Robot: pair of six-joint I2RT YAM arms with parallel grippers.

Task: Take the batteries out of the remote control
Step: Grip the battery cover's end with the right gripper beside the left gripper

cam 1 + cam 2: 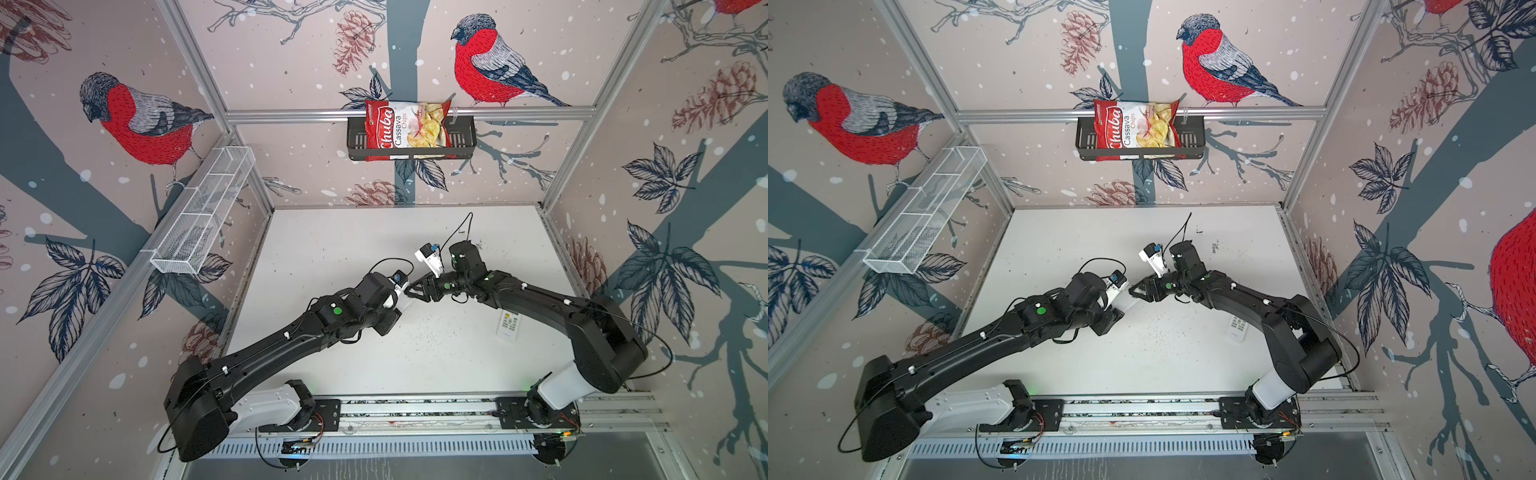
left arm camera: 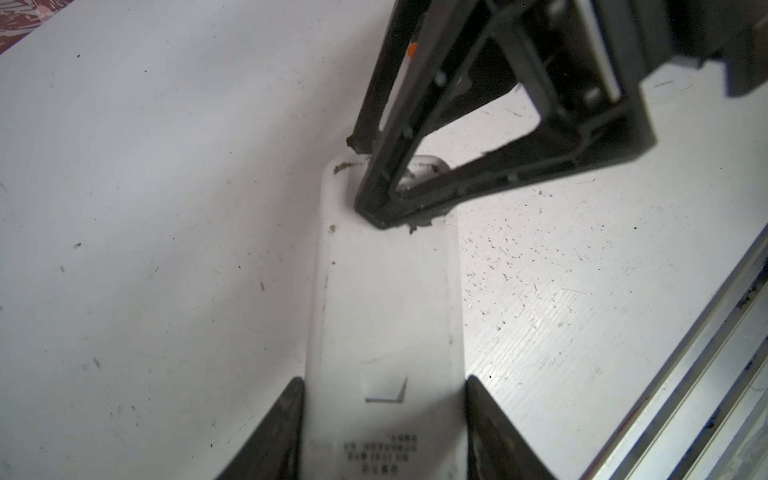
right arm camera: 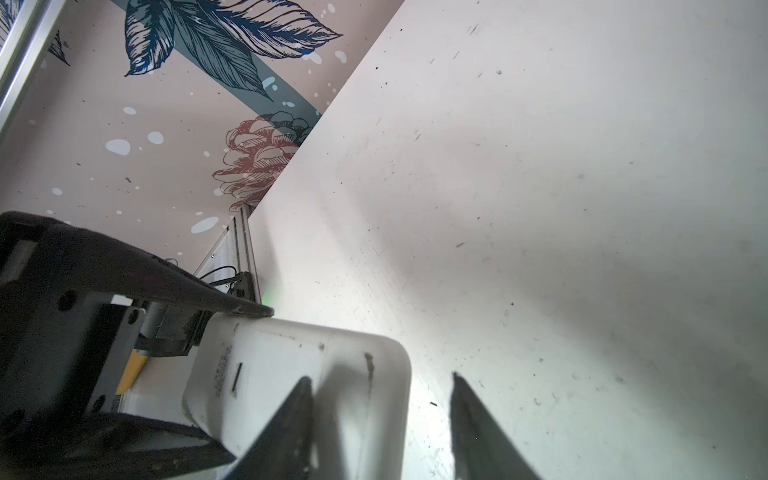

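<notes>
On table (image 1: 332, 249), centre: left gripper (image 2: 383, 379) clamps remote (image 2: 386, 299), back up. The right gripper (image 2: 365, 183), jaws apart, presses its end from 3 o'clock. Second remote (image 1: 509, 326) lies at 4 o'clock. The batteries are unseen, likely still inside; cover looks on, so unloading hasn't begun.

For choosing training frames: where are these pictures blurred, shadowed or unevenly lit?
Left wrist view: the remote blurs toward the camera, its print unreadable. Right wrist view: the right gripper is out of focus; a wide soft shadow lies on the table. Both top views: fairly sharp, evenly lit.
</notes>
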